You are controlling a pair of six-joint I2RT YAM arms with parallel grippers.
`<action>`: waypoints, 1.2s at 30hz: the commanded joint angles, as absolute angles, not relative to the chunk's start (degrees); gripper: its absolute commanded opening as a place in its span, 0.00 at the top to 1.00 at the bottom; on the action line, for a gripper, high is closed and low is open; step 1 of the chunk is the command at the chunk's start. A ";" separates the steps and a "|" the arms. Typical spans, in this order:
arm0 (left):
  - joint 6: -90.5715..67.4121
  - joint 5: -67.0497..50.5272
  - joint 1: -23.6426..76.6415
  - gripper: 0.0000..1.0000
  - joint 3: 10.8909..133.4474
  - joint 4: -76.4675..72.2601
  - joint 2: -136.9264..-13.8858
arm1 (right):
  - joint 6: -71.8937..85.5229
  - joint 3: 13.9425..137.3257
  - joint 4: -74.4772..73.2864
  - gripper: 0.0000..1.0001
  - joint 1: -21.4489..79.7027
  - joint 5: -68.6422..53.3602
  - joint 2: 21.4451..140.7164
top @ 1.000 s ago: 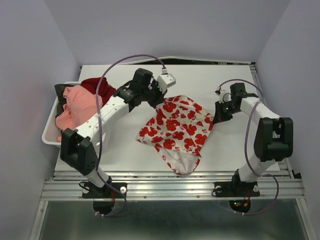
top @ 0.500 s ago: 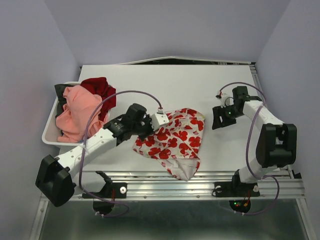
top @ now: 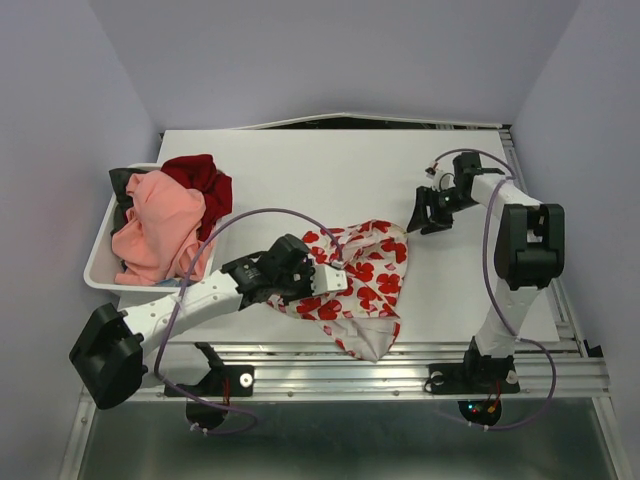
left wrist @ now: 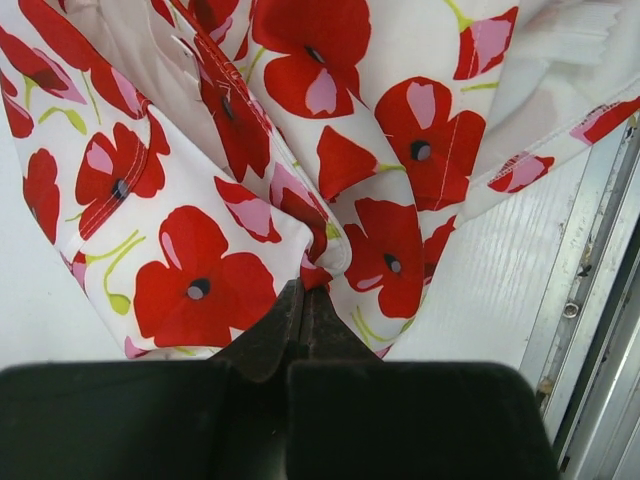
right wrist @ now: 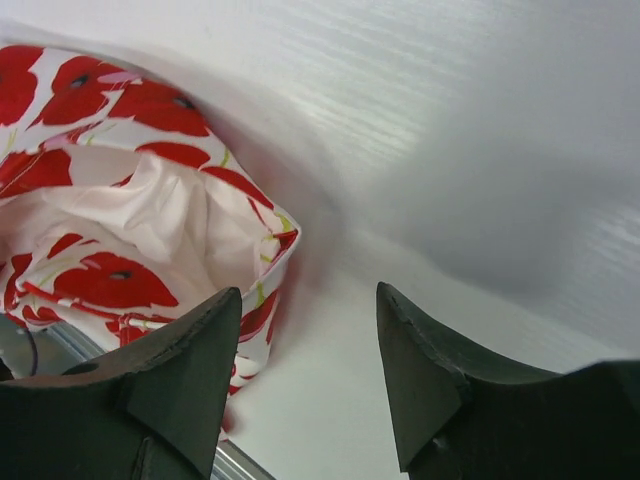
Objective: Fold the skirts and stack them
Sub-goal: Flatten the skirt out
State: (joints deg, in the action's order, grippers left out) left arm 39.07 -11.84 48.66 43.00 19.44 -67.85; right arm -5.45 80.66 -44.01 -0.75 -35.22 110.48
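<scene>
The white skirt with red flowers [top: 368, 272] lies bunched near the table's front edge, doubled over itself. My left gripper [top: 337, 281] is low over its left part, shut on a fold of the flowered cloth [left wrist: 240, 200], which is pinched at the fingertips [left wrist: 303, 292]. My right gripper [top: 419, 222] stands open at the skirt's far right corner [right wrist: 150, 230], which reaches in between its fingers [right wrist: 308, 292]. A salmon-pink skirt [top: 156, 226] is heaped in the white bin [top: 97, 272] at the left.
A dark red garment [top: 201, 177] and a black piece [top: 121, 182] also lie in the bin. Metal rails [top: 350, 366] run along the table's front edge, close to the skirt's lower hem; they show in the left wrist view [left wrist: 592, 250]. A purple cable [top: 260, 214] loops over the left arm.
The left gripper carried the skirt's far edge toward the front, folding the cloth over itself. The right gripper opened, let go of the skirt's corner and moved a little toward it again.
</scene>
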 commanded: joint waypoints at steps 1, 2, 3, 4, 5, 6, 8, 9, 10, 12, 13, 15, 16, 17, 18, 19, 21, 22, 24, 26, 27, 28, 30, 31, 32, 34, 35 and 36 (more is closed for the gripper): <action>41.13 -9.93 49.66 1.00 42.36 17.58 -66.80 | -1.93 84.46 -41.84 0.39 0.43 -37.09 113.72; 41.13 -9.84 49.66 1.00 42.36 17.40 -66.80 | -1.93 84.46 -41.75 0.39 0.44 -37.09 115.04; 41.05 -9.58 49.66 1.00 42.36 17.23 -66.80 | -2.02 84.46 -41.84 0.39 1.14 -37.18 115.74; 40.78 -9.49 49.66 1.00 42.36 16.97 -66.88 | -2.20 84.46 -41.75 0.39 1.14 -37.09 116.36; 40.69 -9.41 49.66 1.00 42.28 16.88 -66.97 | -2.28 84.55 -41.57 0.40 1.14 -37.09 116.98; 40.61 -9.32 49.66 1.00 42.28 16.88 -66.97 | -2.37 84.55 -41.57 0.41 1.14 -37.26 117.50; 39.82 -9.05 49.66 1.00 42.27 16.79 -66.71 | -2.98 85.08 -42.10 0.41 1.66 -38.58 119.09; 39.55 -8.97 49.66 1.00 42.36 16.79 -66.71 | -3.16 85.25 -42.27 0.41 1.67 -39.54 119.44; 39.29 -8.96 49.66 1.00 42.45 16.96 -66.53 | -3.16 85.78 -43.15 0.41 1.67 -40.42 120.14; 39.02 -8.88 49.66 1.00 42.45 17.14 -66.27 | -2.47 86.22 -43.42 0.41 1.67 -42.18 120.59; 39.11 -8.79 49.66 1.00 42.36 17.14 -66.10 | -1.42 86.66 -42.98 0.41 1.67 -42.54 120.85; 39.20 -8.53 49.66 1.00 42.28 17.14 -66.01 | -0.53 87.62 -43.59 0.40 1.67 -44.38 121.64; 39.29 -8.44 49.66 1.00 42.19 17.14 -66.01 | -0.18 88.76 -44.46 0.40 2.19 -45.08 122.25; 39.20 -8.26 49.66 1.00 42.27 17.05 -66.01 | 0.96 91.03 -44.91 0.41 2.20 -45.44 123.65; 39.29 -8.17 49.66 1.00 42.28 17.05 -66.01 | 1.58 92.01 -45.43 0.41 2.20 -45.35 124.27; 39.46 -8.09 49.66 1.00 42.36 16.96 -66.09 | 1.32 92.89 -45.70 0.41 2.20 -45.18 124.71; 39.46 -7.56 49.66 1.00 42.54 16.88 -66.01 | -1.47 94.91 -48.15 0.45 2.20 -44.22 125.59; 39.38 -7.30 49.66 1.00 42.63 16.79 -66.01 | -2.45 94.92 -48.86 0.46 2.20 -43.95 125.51; 39.11 -7.03 49.31 1.00 42.71 16.70 -65.83 | -5.96 94.31 -51.23 0.52 2.20 -42.90 124.98; 38.24 -7.64 48.08 1.00 42.89 16.61 -65.83 | -10.09 92.64 -53.87 0.56 2.20 -42.37 123.84; 37.71 -9.30 47.29 1.00 43.06 16.61 -65.92 | -11.33 92.03 -54.83 0.63 2.20 -41.84 123.49; 37.18 -10.62 46.33 1.00 43.76 17.05 -66.27 | -12.29 90.63 -56.06 0.69 2.20 -41.57 122.62; 35.16 -13.95 42.64 1.00 45.60 18.10 -66.97 | -13.53 89.30 -56.51 0.92 2.20 -39.03 121.65; 34.63 -15.02 39.84 1.00 46.49 18.54 -67.23 | -13.71 88.51 -56.25 0.98 2.20 -37.72 120.42; 33.58 -15.73 38.42 1.00 47.36 18.98 -67.50 | -13.62 88.51 -56.08 0.99 2.20 -34.75 119.63; 32.52 -17.22 35.44 1.00 50.70 19.69 -67.85 | -13.27 89.12 -55.64 0.99 2.20 -32.44 117.61; 32.08 -17.14 32.90 1.00 51.84 19.69 -67.85 | -12.84 90.86 -55.63 0.99 2.20 -30.17 115.51; 31.73 -17.40 31.57 1.00 53.25 19.86 -67.85 | -12.66 92.01 -55.72 0.99 2.20 -28.93 114.36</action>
State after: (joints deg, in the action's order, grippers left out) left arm 34.63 -14.31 35.97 47.24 19.73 -68.31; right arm -11.00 88.86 -54.70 1.65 -36.16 122.72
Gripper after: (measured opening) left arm 0.017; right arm 0.028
